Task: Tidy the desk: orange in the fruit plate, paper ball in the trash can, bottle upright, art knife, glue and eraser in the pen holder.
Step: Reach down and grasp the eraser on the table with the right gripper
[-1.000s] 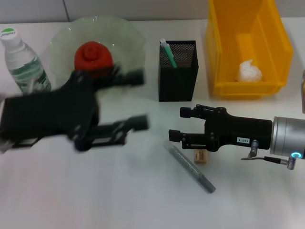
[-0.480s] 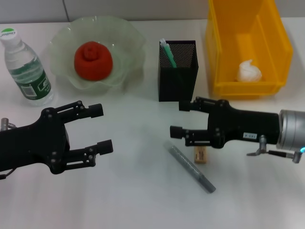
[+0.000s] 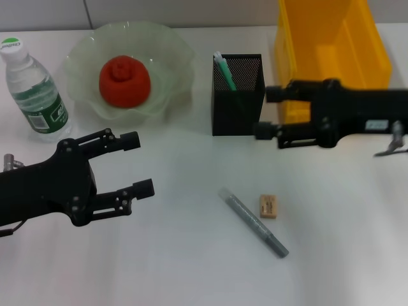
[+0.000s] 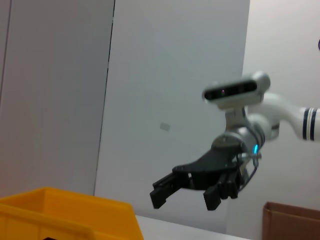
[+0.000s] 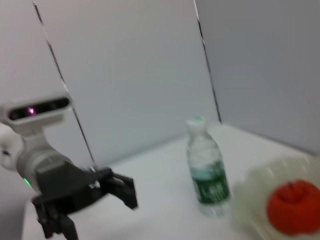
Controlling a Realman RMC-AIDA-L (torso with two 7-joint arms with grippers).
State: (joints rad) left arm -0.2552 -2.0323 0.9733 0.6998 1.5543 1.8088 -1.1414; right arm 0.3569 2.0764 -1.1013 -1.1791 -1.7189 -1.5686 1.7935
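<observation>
The art knife (image 3: pixel 254 222) lies flat on the desk (image 3: pixel 191 268), a slim grey stick running from ten o'clock down to four o'clock, and the eraser (image 3: pixel 268 207) sits just beside it at its two o'clock side, apart from it. Both look light; the knife reads as stiff and thin, so a pinch across its middle, jaws square to its length, seems the safest hold, while the small blocky eraser wants a grip across its short sides. At twelve o'clock from them stands the pen holder (image 3: pixel 238 95), black mesh, with a green-tipped item already inside. The right gripper (image 3: pixel 271 113) hovers high at the holder's three o'clock, in front of the yellow trash can (image 3: pixel 331 38), fingers spread and carrying nothing. Over at nine o'clock the left gripper (image 3: pixel 137 163) hangs above the desk, jaws wide apart and empty too. Beyond it, the orange (image 3: pixel 124 80) rests in the fruit plate (image 3: pixel 172 51), and the bottle (image 3: pixel 32 89) stands upright at the far ten o'clock corner.
</observation>
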